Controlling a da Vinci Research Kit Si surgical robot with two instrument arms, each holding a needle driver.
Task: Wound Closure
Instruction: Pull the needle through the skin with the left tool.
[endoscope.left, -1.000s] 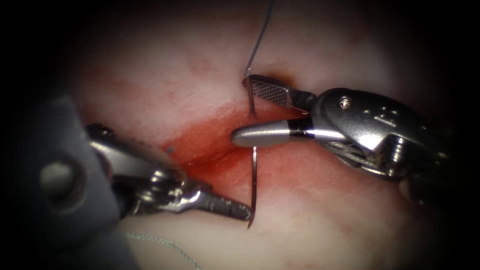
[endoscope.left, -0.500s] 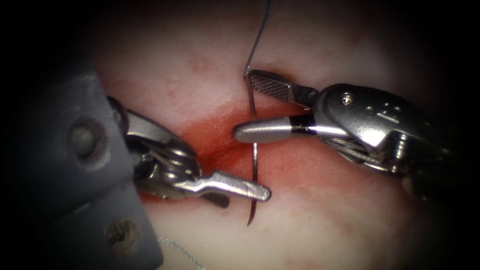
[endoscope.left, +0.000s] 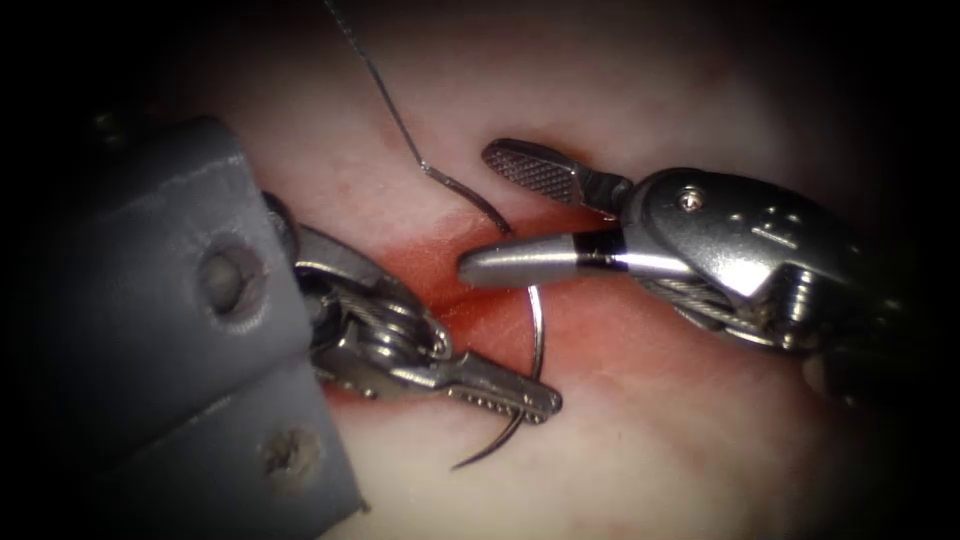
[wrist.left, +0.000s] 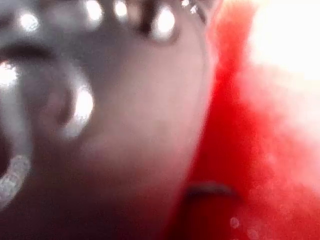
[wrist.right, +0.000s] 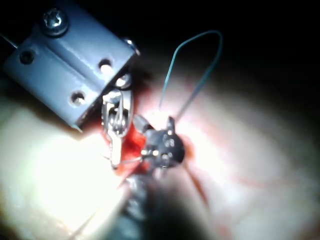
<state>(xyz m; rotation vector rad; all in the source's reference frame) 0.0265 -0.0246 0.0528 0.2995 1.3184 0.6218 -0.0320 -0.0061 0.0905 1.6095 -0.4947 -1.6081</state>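
Since released by right gripper (endoscope.left: 505, 215), needle (endoscope.left: 537, 330) rotated in left gripper (endoscope.left: 520, 395).

Curved needle (endoscope.left: 535, 330): thin dark steel arc, held above the tissue (endoscope.left: 700, 470) at the frame centre, not embedded. Its pointed tip sits at the lower centre, its swaged end at the upper centre, with the bow of the curve facing right.

Thread (endoscope.left: 385, 90): a thin dark strand running from the swaged end up to the upper left edge.

Tissue: pale, with the cut (endoscope.left: 420, 270) stained by red fluid (endoscope.left: 600, 340) across the middle.
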